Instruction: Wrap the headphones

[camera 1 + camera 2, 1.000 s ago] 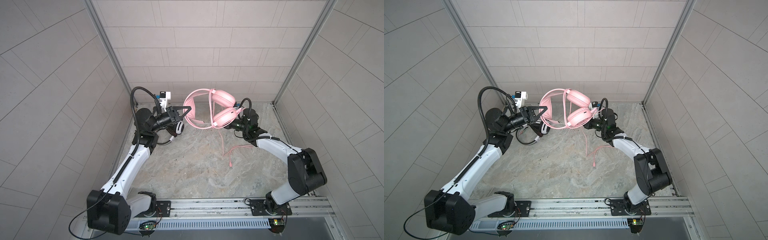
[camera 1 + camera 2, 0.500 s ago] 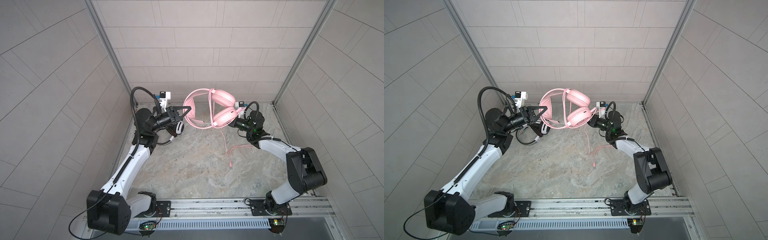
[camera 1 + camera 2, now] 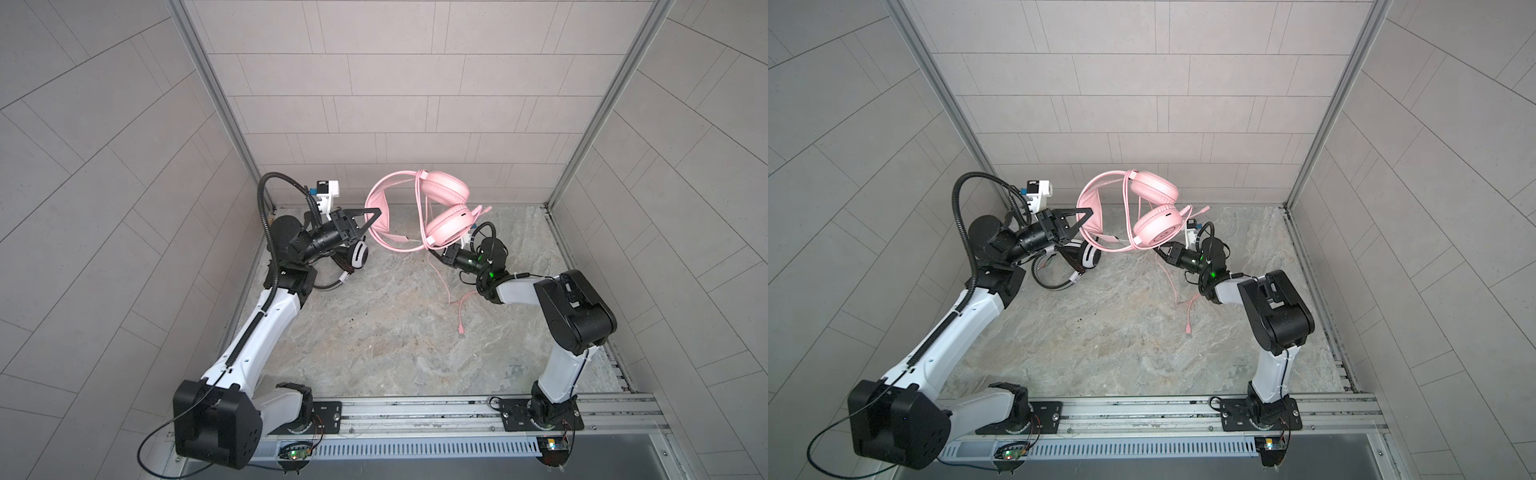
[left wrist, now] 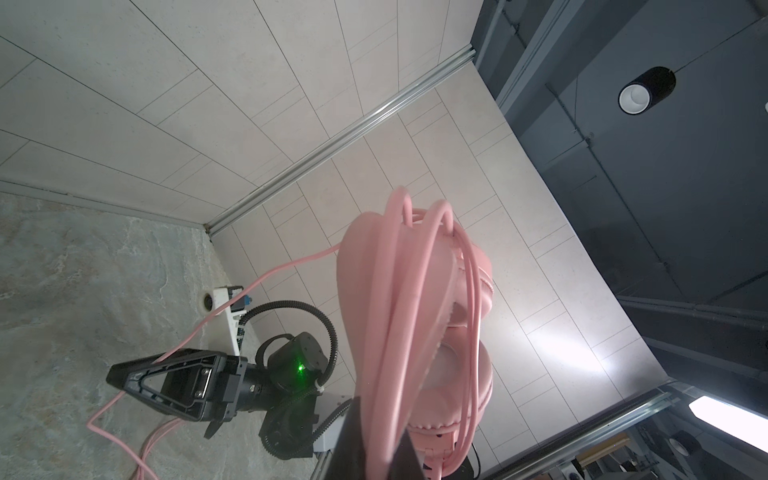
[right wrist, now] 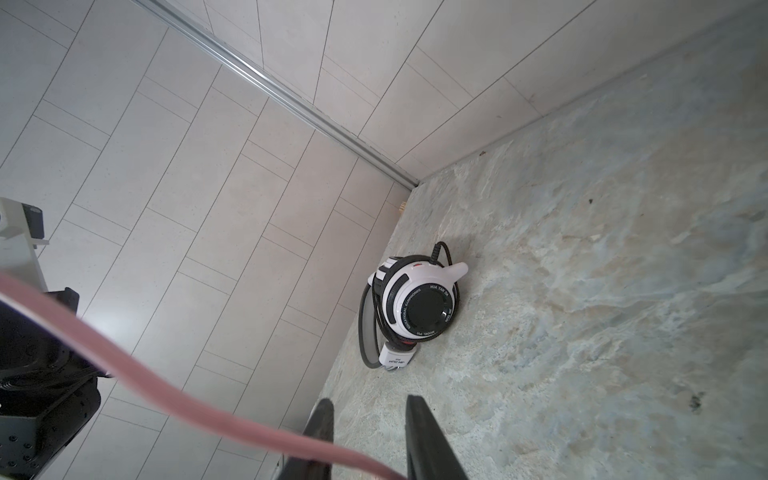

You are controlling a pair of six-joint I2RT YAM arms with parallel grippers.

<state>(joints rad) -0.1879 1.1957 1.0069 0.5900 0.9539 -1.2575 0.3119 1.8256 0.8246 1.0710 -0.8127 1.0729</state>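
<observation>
left pincer (image 3: 376,212) clamping pink headset (image 3: 446,208), right pincer (image 5: 368,419) parted, possibly empty, tips in view

Both top views: whole desk (image 3: 374,332) overlooked steeply from high at the front. Wrist views: taken close, angled upward toward walls.

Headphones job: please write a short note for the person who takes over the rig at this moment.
Left gripper: shut on the band of the pink headset, held in the air.
Right gripper: open, below the pink headset, the cable passing by its fingers.
Done: several turns of cable lie around the pink headset. The white headset lies on the table by the left arm and looks wrapped.
Left: wind up the loose tail that hangs to the table.
</observation>
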